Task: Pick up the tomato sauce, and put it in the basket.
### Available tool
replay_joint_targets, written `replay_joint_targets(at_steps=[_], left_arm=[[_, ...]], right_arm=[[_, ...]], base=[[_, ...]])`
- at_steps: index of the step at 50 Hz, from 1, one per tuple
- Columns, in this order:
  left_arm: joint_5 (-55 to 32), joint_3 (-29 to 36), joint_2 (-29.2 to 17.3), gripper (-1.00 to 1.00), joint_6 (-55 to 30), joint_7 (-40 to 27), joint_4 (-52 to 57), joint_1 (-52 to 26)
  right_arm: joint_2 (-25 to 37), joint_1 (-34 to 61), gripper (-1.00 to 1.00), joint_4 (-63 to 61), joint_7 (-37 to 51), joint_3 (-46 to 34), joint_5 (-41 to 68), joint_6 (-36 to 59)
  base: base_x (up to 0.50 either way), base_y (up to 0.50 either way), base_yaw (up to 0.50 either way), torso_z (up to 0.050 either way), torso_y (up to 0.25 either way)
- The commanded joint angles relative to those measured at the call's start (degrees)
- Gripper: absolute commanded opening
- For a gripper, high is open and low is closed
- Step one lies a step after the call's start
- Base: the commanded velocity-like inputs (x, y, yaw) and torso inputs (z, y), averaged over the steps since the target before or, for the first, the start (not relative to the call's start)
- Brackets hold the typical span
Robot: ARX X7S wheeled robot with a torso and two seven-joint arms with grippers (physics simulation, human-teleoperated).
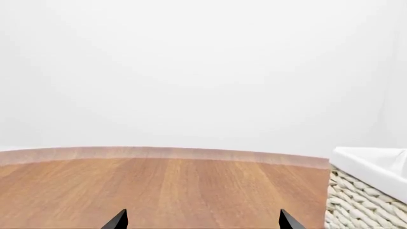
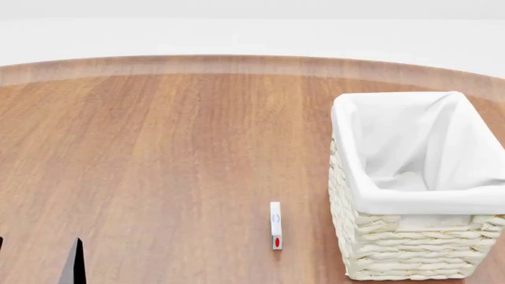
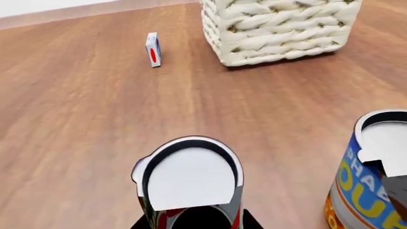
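Observation:
The tomato sauce (image 3: 188, 179), a small tin with a silver-white top and a red-and-green label, fills the near part of the right wrist view. My right gripper (image 3: 194, 220) is shut on it, one black finger pressed against each side; whether the tin still rests on the table is unclear. The cream wicker basket (image 2: 410, 248) with its white lining stands at the head view's right; its woven wall (image 3: 279, 33) shows beyond the tin, and its corner (image 1: 362, 200) in the left wrist view. My left gripper (image 1: 202, 222) is open over bare wood, one fingertip (image 2: 75, 263) at the head view's lower left.
A blue-and-yellow-labelled can (image 3: 372, 186) stands close beside the tomato sauce. A small white box with a red oval (image 2: 275, 226) stands on the wooden table (image 2: 158, 148) just left of the basket, also visible as the box (image 3: 152, 49) in the right wrist view.

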Motion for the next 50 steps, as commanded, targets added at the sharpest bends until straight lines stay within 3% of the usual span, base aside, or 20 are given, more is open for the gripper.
replay_joint_targets(at_steps=[1,14,31,50], left_arm=[[0.0,0.2,-0.1,1.00,0.5,0.0,-0.8,-0.2],[-0.6,-0.1,-0.5,1.00,0.9,-0.2,-0.9,0.1],[-0.7,0.3,-0.7,1.00,1.4,-0.6,-0.4,1.2],[-1.9,-0.4,-1.1,1.00,2.1,-0.7,-1.4,1.0]], right_arm=[[0.4,0.4,-1.00,-0.7,-1.9,-0.3,0.8,0.0],[-0.1,-0.2,-1.00,-3.2,1.0,-0.9,-2.8,1.4],[1.8,6.6,-1.00,-21.8,6.1,-3.6,-6.9,19.5],[2.7,20.9,-1.00,-25.6,5.4,-0.5,1.5,37.4]], base=[[0.00,0.00,0.00,0.000,0.000],[0.00,0.00,0.00,0.000,0.000],[0.00,0.00,0.00,0.000,0.000],[0.00,0.00,0.00,0.000,0.000]])
